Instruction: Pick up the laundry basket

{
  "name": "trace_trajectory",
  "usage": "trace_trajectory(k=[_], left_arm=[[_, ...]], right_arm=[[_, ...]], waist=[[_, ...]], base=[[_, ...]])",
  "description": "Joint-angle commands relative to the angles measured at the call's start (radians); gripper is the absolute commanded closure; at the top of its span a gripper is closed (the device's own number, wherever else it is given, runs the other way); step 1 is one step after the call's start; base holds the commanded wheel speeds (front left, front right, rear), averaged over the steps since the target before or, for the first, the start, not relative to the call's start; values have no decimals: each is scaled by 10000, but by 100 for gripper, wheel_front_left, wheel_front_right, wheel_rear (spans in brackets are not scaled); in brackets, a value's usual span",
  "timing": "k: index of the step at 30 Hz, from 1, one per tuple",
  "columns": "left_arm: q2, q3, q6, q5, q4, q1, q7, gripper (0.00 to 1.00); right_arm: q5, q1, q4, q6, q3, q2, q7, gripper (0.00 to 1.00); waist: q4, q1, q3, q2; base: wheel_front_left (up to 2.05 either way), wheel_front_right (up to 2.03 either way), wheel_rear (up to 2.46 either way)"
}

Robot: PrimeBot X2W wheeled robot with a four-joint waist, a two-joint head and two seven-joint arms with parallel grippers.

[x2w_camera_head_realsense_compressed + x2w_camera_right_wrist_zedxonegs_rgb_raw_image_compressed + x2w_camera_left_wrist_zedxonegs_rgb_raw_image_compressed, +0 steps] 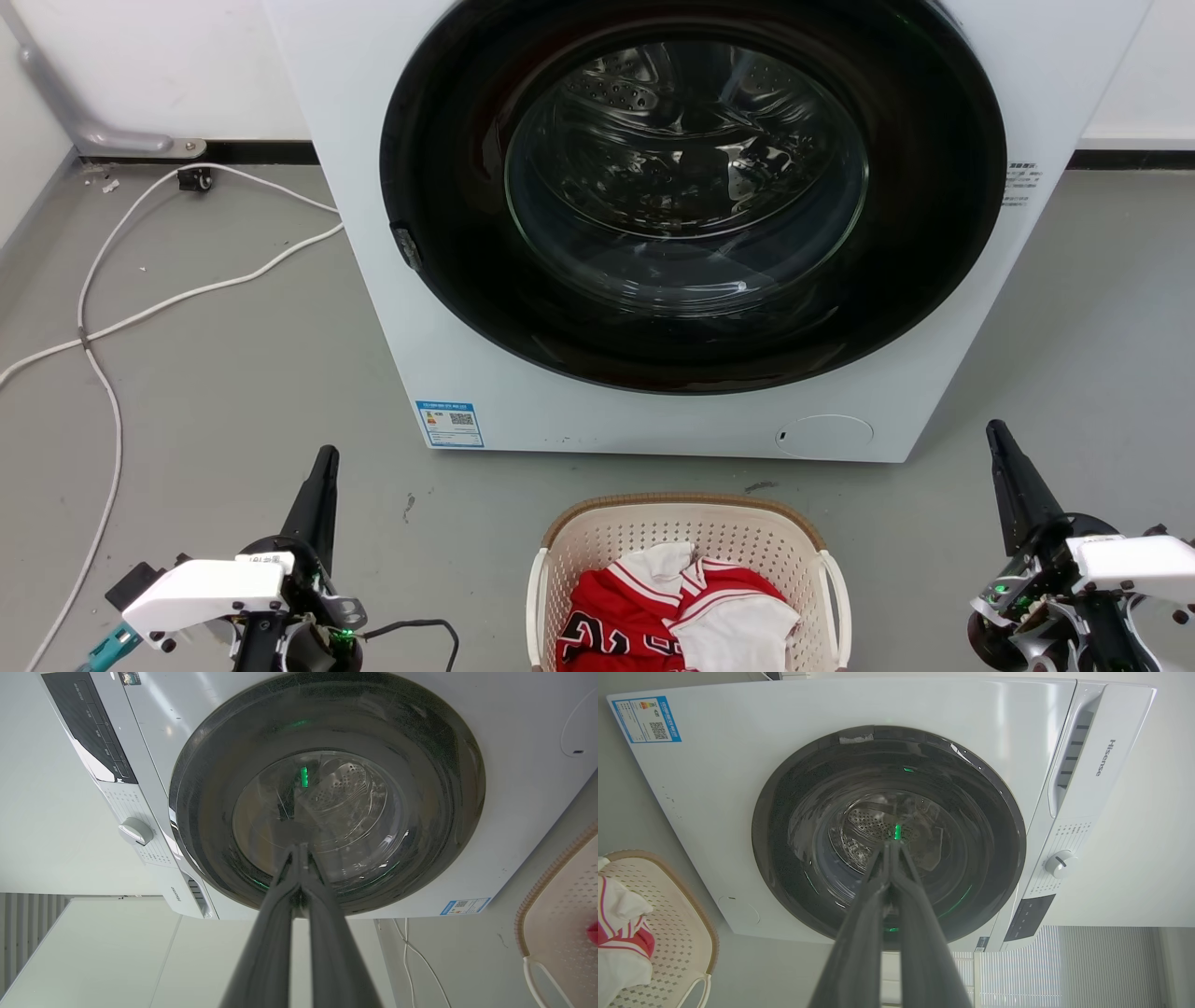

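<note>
Basket point(681, 502), one; washing machine point(653, 422), one.

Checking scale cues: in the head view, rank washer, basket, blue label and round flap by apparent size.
1. Washer.
2. Basket, partly cut off by the frame.
3. Round flap and blue label look about alike; not ranked.
</note>
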Motion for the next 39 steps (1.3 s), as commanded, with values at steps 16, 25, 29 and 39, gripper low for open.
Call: trace_trajectory(k=[16, 25, 29, 39], left_arm=[[-20, 50, -44, 46, 14, -102, 68, 100], [-29, 62, -44, 61, 15, -103, 81, 100], [-27, 18, 4, 14, 69, 38, 18, 0], [-80, -149, 11, 230, 89, 410, -358, 0]], right_arm=[[-40, -112, 13, 0, -32, 49, 46, 100], [-51, -113, 14, 0, -38, 54, 56, 100], [-13, 45, 69, 0, -14, 21, 22, 0], [-128, 424, 89, 0, 245, 50, -359, 0]], waist=[[0, -1, 0, -1], [0, -1, 0, -1], [0, -1, -1, -1], [-4, 0, 8, -1]], base=[[0, 0, 0], [0, 0, 0], [0, 0, 0], [0, 0, 0]])
